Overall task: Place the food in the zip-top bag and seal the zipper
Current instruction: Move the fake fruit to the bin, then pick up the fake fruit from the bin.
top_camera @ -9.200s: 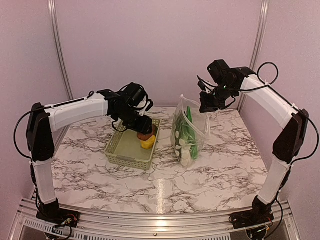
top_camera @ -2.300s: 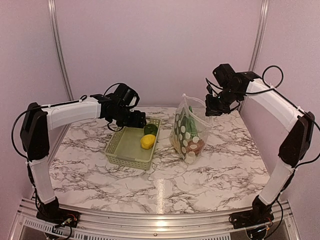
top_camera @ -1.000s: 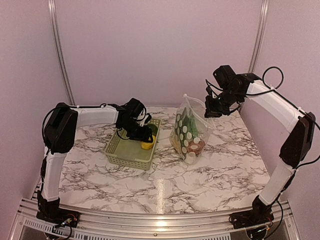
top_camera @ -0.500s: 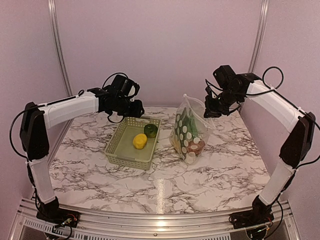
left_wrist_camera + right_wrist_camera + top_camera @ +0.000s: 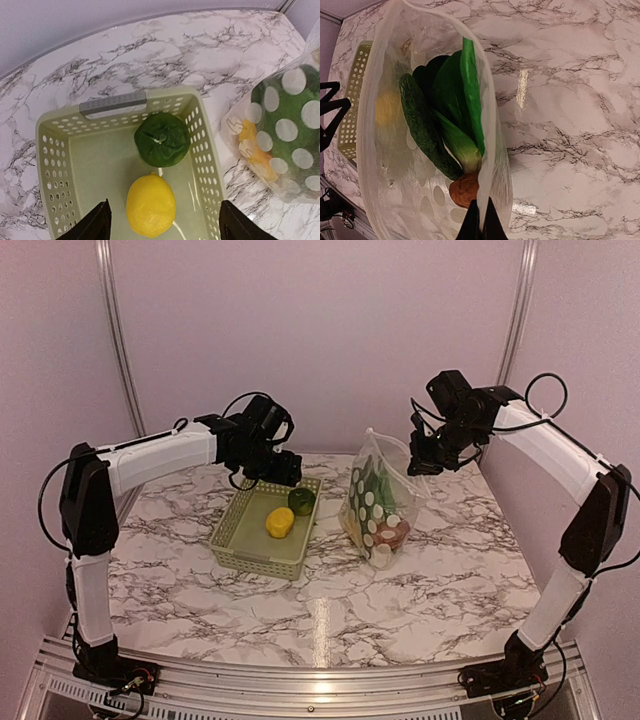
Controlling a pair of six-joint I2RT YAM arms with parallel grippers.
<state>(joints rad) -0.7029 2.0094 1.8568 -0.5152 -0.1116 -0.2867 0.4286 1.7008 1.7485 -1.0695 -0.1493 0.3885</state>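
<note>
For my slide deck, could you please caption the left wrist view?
Open jaws above the lattice basket, which holds a yellow fruit and a dark green vegetable; dotted bag alongside.

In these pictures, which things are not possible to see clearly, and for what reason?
- zipper: too thin and clear to find on the zip-top bag in any view.
- left gripper: left wrist view, the bottom edge cuts off all but the fingertips.
- yellow piece inside the bag: right wrist view, cloudy plastic blurs it.
- basket: left wrist view, the bottom edge cuts off its near wall.
</note>
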